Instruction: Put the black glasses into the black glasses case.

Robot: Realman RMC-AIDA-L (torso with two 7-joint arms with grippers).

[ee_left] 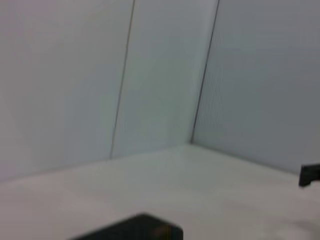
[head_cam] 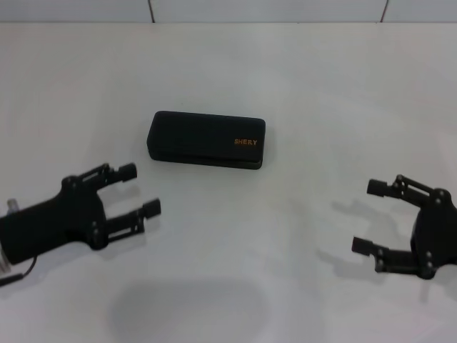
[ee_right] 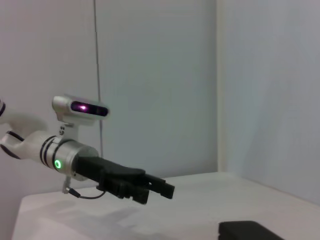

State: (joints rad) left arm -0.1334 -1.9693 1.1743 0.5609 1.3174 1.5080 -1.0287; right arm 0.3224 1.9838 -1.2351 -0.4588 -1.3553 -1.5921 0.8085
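The black glasses case (head_cam: 207, 139) lies shut on the white table, a little past the middle, with orange lettering on its lid. Its edge also shows in the left wrist view (ee_left: 135, 229) and a corner of the case in the right wrist view (ee_right: 250, 231). The black glasses are out of view. My left gripper (head_cam: 139, 190) hovers at the near left of the case, open and empty. My right gripper (head_cam: 368, 216) hovers at the near right, open and empty. The left gripper (ee_right: 162, 189) also shows across the table in the right wrist view.
The white table (head_cam: 300, 78) ends at a pale tiled wall (head_cam: 271, 8) behind the case. A tip of the right gripper's finger (ee_left: 310, 175) shows in the left wrist view.
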